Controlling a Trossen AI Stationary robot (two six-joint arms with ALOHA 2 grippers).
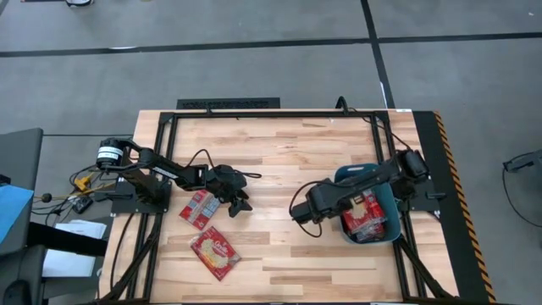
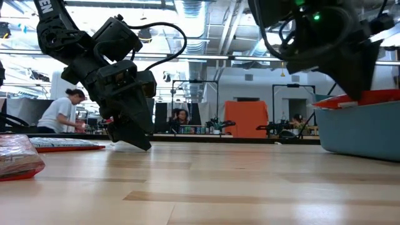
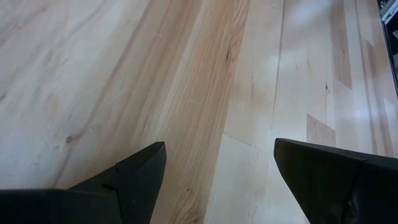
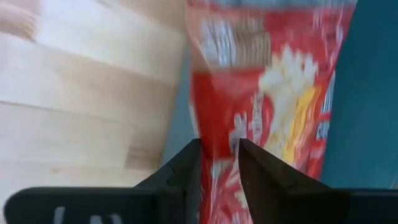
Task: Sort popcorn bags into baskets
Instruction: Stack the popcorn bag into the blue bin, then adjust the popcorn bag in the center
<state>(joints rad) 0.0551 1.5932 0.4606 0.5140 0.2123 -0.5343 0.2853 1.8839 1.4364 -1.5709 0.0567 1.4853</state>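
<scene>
Two red popcorn bags lie flat on the wooden table at the left: one (image 1: 199,208) beside my left gripper, one (image 1: 215,252) nearer the front edge. My left gripper (image 1: 240,202) is open and empty, its fingertips low over bare wood (image 3: 217,155), just right of the first bag. The teal basket (image 1: 391,222) stands at the right with several bags (image 1: 369,217) in it. My right gripper (image 4: 219,163) is at the basket's left wall (image 1: 343,222), part open at a popcorn bag (image 4: 267,81). My right gripper has the popcorn bag between its two parted fingers at one edge of the packet (image 4: 219,140). The bag reaches forward from the fingers over the basket's teal inside (image 4: 367,93), with the table's wood beside it. Which edge it has, I cannot tell.
A black frame (image 1: 254,113) runs round the table's edges. There is bare wood between the two arms in the table's middle (image 1: 279,169). In the low view a red bag (image 2: 365,97) shows at the basket's rim, and people show in the room behind the table.
</scene>
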